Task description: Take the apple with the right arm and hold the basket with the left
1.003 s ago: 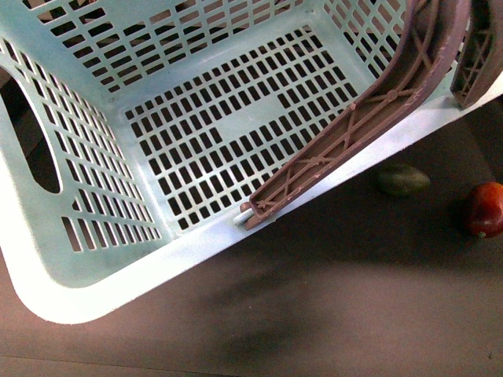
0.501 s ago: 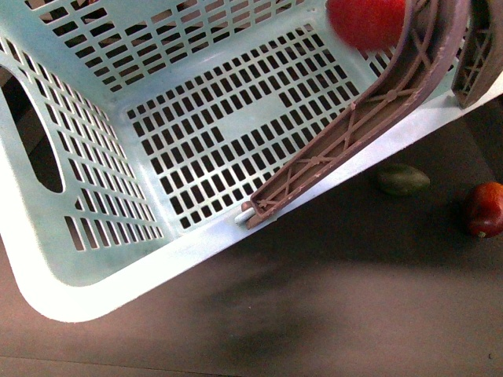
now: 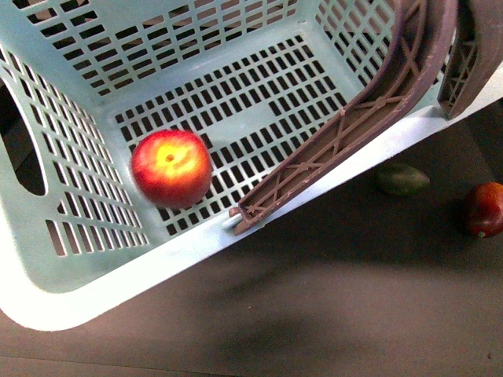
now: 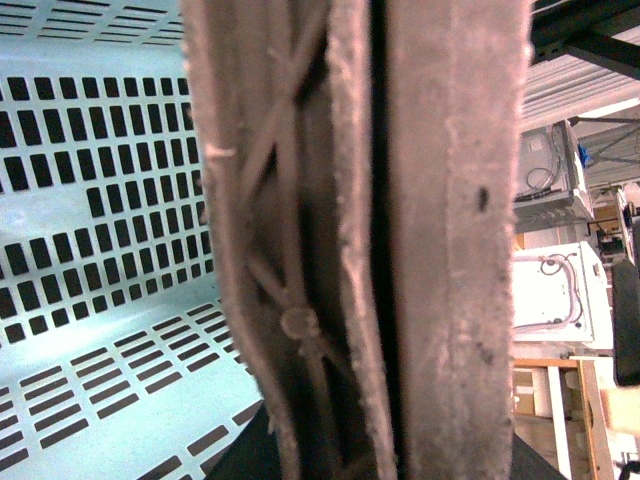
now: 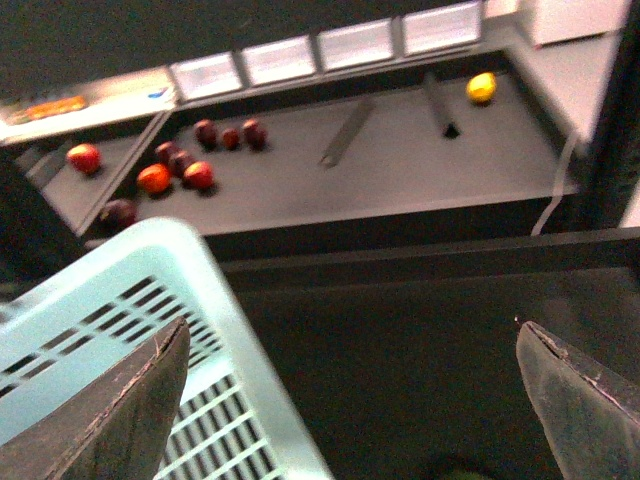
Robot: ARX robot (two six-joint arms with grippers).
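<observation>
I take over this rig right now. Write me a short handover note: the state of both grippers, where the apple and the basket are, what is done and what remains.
Right gripper: jaws wide open, nothing between them.
Left gripper: jaws not visible. Its wrist camera sits close against the two handles, which are pressed together, so a hold is likely but unconfirmed.
Apple: lying on the slotted floor of the basket, near a side wall.
Done: the apple is in the basket.
Left: confirm the left hold on the handles.
</observation>
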